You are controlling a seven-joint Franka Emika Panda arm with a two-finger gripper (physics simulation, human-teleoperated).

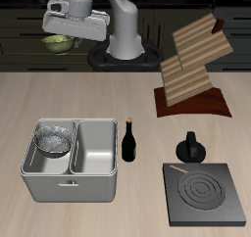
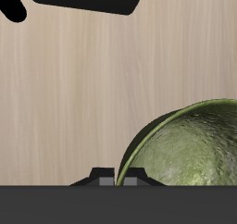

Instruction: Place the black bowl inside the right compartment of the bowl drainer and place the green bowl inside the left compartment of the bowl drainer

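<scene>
My gripper [image 1: 62, 35] hangs high over the table's back edge, shut on the rim of the olive-green bowl [image 1: 59, 44], which is lifted off the table. In the wrist view the green bowl [image 2: 188, 149] shows its mottled inside, its rim pinched at the gripper [image 2: 115, 177]. The bowl drainer [image 1: 71, 182], a light-grey tub with two basins, stands near the table's front edge. The black bowl [image 1: 52, 140] with its speckled inside rests in the drainer's left compartment. The other basin [image 1: 95, 148] holds nothing.
A dark wine bottle [image 1: 128, 140] stands close beside the drainer. Beyond it are a black moka pot [image 1: 190, 149] and a flat stove plate [image 1: 204, 194]. A slatted wooden rack [image 1: 194, 70] stands farther back.
</scene>
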